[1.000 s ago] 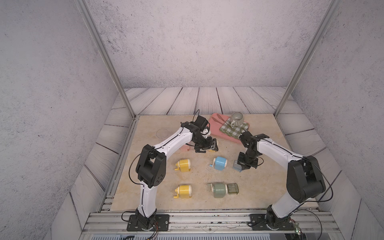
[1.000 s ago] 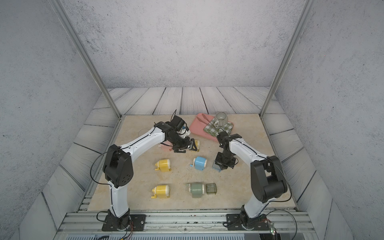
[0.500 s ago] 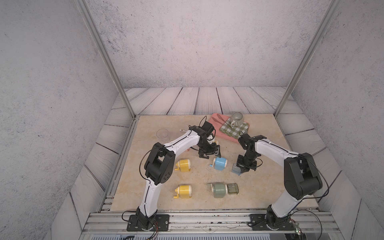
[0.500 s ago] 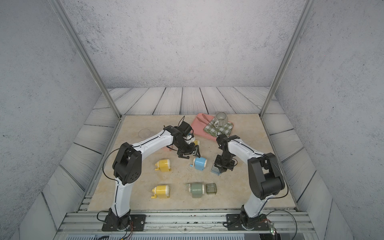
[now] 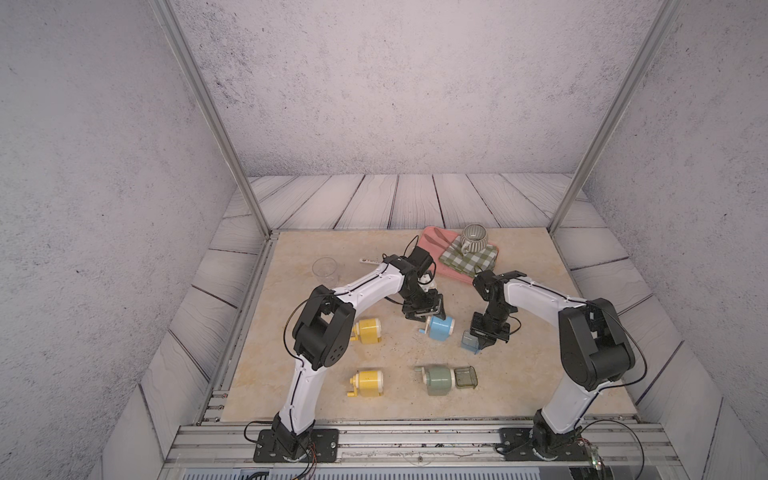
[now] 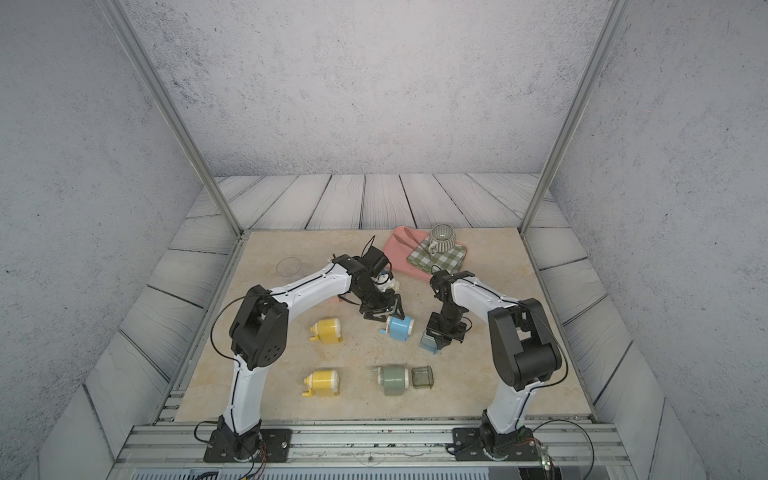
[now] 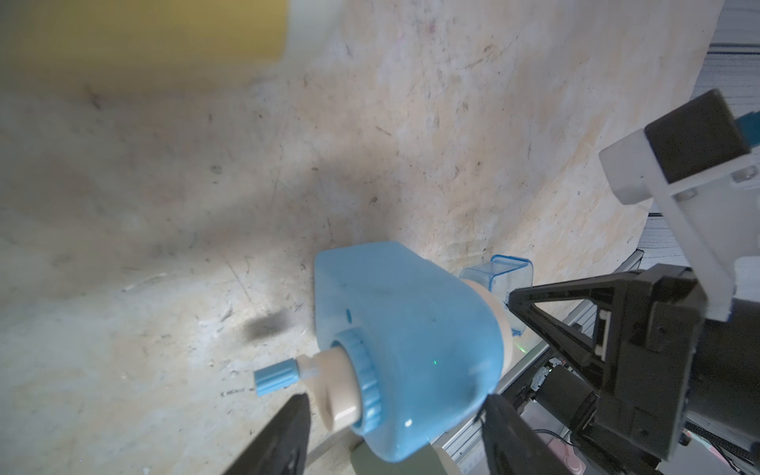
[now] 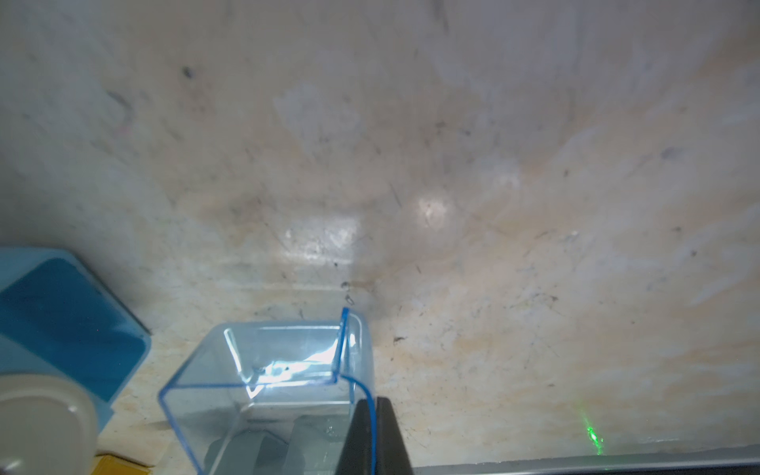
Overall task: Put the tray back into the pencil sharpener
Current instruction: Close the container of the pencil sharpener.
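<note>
The blue pencil sharpener (image 5: 441, 328) (image 6: 401, 327) lies on its side mid-table, crank end toward the left arm. My left gripper (image 7: 397, 398) (image 5: 428, 312) is open and straddles it, one finger beside the cream crank hub and the other at the blue body (image 7: 407, 349); I cannot tell whether they touch. The clear blue tray (image 5: 471, 343) (image 6: 430, 343) (image 8: 267, 370) stands just right of the sharpener, apart from it. My right gripper (image 8: 372, 411) (image 5: 486, 338) is shut on the tray's thin side wall. In the right wrist view the sharpener (image 8: 61, 312) shows its open blue end.
Two yellow sharpeners (image 5: 368, 330) (image 5: 368, 383) lie front left. A green sharpener (image 5: 438, 380) with a dark tray (image 5: 465, 377) beside it lies front centre. A striped cup (image 5: 473, 239) on a checked cloth and pink board sits at the back. A clear glass (image 5: 324, 268) stands back left.
My left arm has swung forward and down onto the blue sharpener, and its jaws have narrowed around it. My right gripper has kept hold of the tray and shifted slightly forward.
</note>
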`<action>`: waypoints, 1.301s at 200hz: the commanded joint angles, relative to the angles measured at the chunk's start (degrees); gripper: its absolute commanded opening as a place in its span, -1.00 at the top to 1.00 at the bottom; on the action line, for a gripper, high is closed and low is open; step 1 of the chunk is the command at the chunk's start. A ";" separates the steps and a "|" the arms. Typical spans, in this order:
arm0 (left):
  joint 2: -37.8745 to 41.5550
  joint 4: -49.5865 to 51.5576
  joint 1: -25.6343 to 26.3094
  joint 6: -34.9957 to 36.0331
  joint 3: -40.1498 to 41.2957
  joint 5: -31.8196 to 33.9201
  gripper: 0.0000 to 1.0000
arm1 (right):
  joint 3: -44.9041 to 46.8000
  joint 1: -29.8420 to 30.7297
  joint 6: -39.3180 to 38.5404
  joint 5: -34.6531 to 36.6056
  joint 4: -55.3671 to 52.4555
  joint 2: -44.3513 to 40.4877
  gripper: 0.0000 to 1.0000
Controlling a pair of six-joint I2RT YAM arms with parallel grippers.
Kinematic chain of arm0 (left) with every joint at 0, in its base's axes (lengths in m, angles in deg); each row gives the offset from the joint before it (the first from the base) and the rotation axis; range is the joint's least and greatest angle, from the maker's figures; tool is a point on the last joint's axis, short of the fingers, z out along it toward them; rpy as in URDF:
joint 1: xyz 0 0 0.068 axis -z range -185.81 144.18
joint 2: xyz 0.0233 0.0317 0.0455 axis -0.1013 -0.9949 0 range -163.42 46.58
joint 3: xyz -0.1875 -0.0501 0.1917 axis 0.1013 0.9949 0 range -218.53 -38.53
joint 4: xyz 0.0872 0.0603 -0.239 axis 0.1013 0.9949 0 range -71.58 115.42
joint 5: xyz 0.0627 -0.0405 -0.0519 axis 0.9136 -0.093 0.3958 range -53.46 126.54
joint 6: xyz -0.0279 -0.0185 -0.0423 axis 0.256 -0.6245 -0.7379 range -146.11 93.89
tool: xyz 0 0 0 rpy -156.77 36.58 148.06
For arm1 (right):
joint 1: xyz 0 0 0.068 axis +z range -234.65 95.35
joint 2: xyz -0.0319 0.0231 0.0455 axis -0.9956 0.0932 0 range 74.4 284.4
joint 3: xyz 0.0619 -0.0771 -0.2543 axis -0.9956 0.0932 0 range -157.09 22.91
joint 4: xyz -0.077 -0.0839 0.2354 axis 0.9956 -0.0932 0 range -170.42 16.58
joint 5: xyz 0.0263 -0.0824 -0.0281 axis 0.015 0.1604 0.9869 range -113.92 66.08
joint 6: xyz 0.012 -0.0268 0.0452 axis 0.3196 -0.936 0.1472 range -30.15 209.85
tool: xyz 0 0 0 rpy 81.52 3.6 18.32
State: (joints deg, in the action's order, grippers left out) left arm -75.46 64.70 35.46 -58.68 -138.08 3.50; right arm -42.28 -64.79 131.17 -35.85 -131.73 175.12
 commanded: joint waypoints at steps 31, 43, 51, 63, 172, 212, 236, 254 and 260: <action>-0.75 0.94 -0.14 0.54 1.80 -0.15 -0.26 | -2.96 1.28 -0.90 -0.25 -1.20 2.42 0.96; -0.66 1.61 -0.14 1.18 1.90 0.29 -0.25 | -3.69 1.53 -1.06 -0.20 -1.64 2.95 0.96; -0.50 2.04 -0.22 1.44 2.16 0.53 -0.24 | -4.27 1.61 -1.24 -0.04 -1.81 3.31 0.96; -0.16 2.08 -0.36 1.47 2.80 0.65 -0.24 | -5.13 2.02 -1.54 0.38 -2.29 3.73 0.96; 1.54 0.90 -2.08 1.54 7.15 0.78 -0.25 | -9.63 4.87 -2.13 3.97 -5.04 8.60 0.96; 1.91 0.37 -2.51 1.65 8.44 0.75 -0.25 | -9.85 5.87 -1.46 4.19 -5.07 9.10 0.95; 2.25 -0.08 -3.02 1.68 9.42 0.82 -0.24 | -10.60 6.39 -0.93 4.63 -6.04 9.37 0.95; 2.29 -0.32 -3.15 1.64 10.02 0.74 -0.24 | -11.48 6.64 -0.29 5.64 -7.22 9.37 0.94; 2.30 -0.40 -3.22 1.59 10.16 0.70 -0.24 | -11.88 6.78 -0.14 6.00 -7.58 9.35 0.93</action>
State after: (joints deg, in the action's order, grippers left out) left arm -72.29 60.22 33.01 -57.85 -130.69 -0.65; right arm -52.38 -58.59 130.08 -32.24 -136.51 183.47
